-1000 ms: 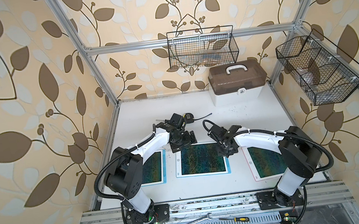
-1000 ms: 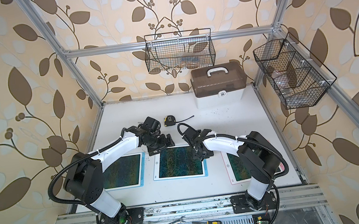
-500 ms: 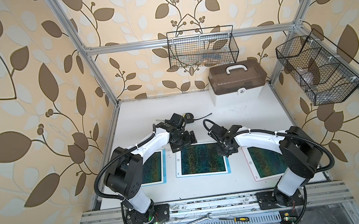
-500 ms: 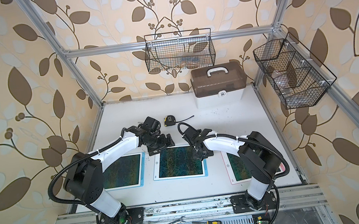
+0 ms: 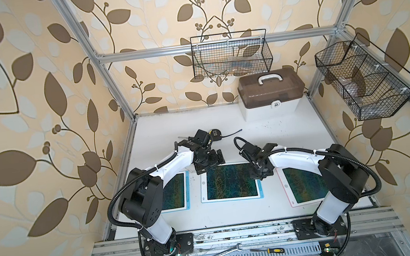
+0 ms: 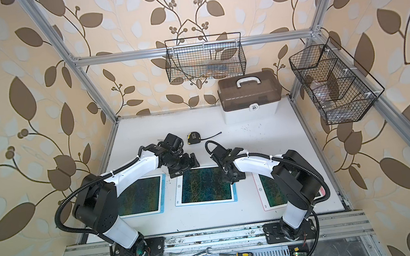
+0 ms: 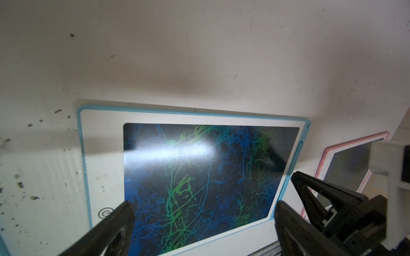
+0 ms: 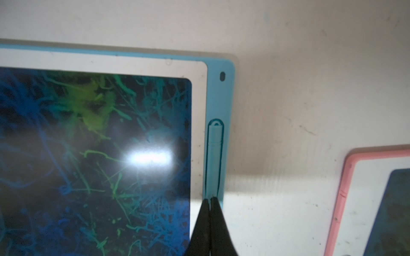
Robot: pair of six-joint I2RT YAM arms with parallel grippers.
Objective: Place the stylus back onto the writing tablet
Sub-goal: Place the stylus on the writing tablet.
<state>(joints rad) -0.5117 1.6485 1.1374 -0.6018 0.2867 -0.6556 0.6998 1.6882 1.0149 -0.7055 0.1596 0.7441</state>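
Note:
The middle writing tablet (image 5: 230, 182) has a blue frame (image 8: 219, 93) and a dark screen full of green and blue scribbles (image 7: 199, 166). The light blue stylus (image 8: 214, 155) lies lengthwise in the slot on that tablet's right edge. My right gripper (image 8: 210, 199) is shut with nothing between its fingers, and its tips rest on the near part of the stylus; in both top views it (image 5: 258, 175) (image 6: 232, 180) stands over the tablet's right edge. My left gripper (image 7: 204, 208) (image 5: 207, 164) hangs open and empty over the tablet's far left corner.
A second blue tablet (image 5: 177, 191) lies to the left and a pink one (image 5: 303, 185) to the right, partly under my right arm. Behind are a tape measure (image 5: 214, 132) and a brown-lidded box (image 5: 270, 93). Wire baskets (image 5: 232, 55) (image 5: 362, 81) hang on the walls.
My right gripper's jaws have closed the last small bit. Both arms stay almost where they were, and the left gripper stays wide open.

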